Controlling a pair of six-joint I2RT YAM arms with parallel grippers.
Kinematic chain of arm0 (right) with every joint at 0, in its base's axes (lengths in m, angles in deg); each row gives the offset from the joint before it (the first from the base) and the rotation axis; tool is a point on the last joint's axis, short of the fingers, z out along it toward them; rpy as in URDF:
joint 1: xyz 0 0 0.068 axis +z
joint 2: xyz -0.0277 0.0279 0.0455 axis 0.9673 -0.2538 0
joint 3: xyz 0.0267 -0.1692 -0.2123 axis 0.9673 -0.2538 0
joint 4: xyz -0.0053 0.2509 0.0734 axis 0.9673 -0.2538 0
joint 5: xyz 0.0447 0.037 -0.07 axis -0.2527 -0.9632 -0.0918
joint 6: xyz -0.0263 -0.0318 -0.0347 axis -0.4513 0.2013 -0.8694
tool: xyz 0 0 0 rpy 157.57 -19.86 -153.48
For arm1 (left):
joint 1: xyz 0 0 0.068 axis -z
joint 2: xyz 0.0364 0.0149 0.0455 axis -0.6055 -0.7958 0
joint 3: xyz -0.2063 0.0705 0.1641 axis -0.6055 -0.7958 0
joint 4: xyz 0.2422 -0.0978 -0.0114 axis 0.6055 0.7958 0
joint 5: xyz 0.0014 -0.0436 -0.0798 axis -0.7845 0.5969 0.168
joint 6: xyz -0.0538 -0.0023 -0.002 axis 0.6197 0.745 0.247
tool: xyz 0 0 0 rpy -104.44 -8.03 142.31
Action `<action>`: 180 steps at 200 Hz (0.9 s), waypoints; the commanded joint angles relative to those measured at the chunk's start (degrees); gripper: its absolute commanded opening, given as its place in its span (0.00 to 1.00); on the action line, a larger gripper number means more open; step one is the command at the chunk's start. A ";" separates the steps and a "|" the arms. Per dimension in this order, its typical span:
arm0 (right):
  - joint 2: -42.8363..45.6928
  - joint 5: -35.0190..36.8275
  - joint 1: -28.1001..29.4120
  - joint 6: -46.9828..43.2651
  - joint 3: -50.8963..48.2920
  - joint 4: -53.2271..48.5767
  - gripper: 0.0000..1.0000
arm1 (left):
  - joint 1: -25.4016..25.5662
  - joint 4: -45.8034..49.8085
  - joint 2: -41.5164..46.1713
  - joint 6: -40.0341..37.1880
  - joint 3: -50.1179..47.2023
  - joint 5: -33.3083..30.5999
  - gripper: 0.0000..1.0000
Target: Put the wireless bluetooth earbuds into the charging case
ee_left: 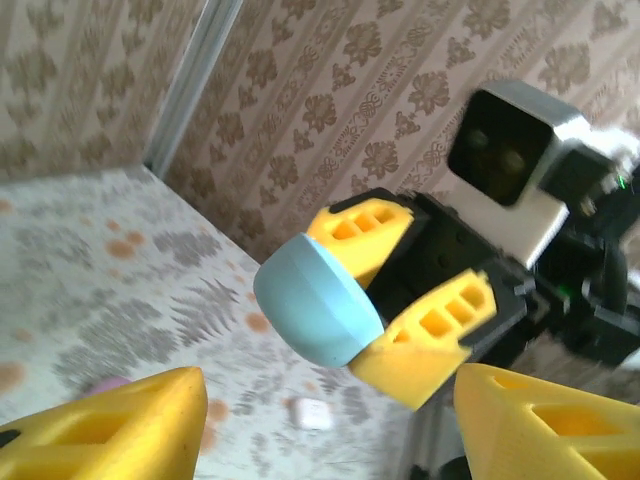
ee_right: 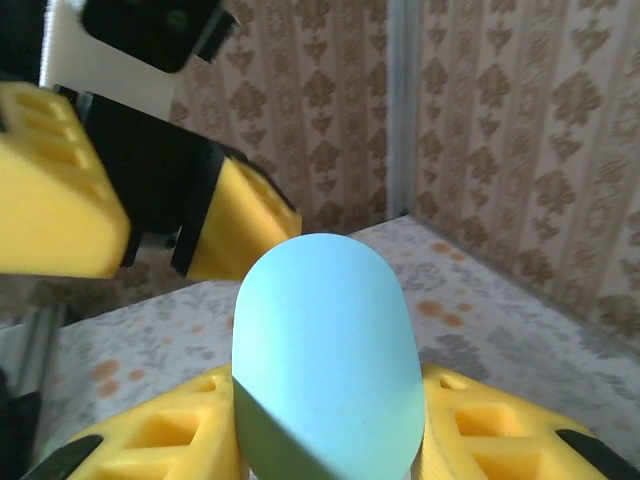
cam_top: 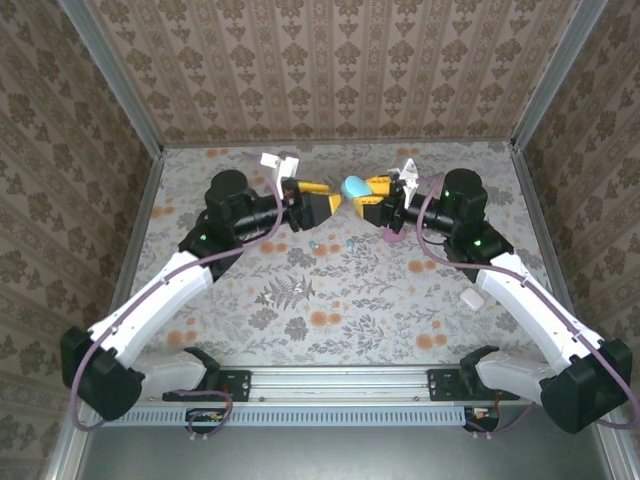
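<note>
Table, floral-patterned. I am logging: a light blue earbud lying just base-side of the left claw; a second earbud base-side of the right claw; a white case sitting well apart, further base-side.

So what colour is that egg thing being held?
The case is light blue; right wrist view.

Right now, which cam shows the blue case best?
Left wrist: the blue case shows whole, pinched in the right gripper. Right wrist has it close but cropped at the bottom. Top external shows it small.
</note>
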 commanded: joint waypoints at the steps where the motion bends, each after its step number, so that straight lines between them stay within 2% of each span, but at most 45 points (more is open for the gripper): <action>1: -1.03 -9.88 -0.15 1.37 3.48 -9.09 0.33 | 0.08 -1.85 3.41 -23.69 -4.70 2.30 0.63; 14: -1.39 -12.30 -0.17 0.52 4.80 -11.45 0.34 | -0.16 -0.31 4.34 -31.27 -5.51 5.97 0.61; 27: -1.44 -14.67 -0.16 -0.69 5.51 -12.63 0.34 | -0.89 0.86 4.00 -34.09 -5.28 9.35 0.61; 75: -2.61 -19.16 -0.18 -6.23 8.65 -18.98 0.35 | -1.92 -1.94 0.63 -33.71 -4.45 21.41 0.63; 180: -3.51 -19.69 -0.10 -13.44 9.18 -21.12 0.36 | -1.35 -2.49 -3.09 -28.12 -0.98 21.96 0.60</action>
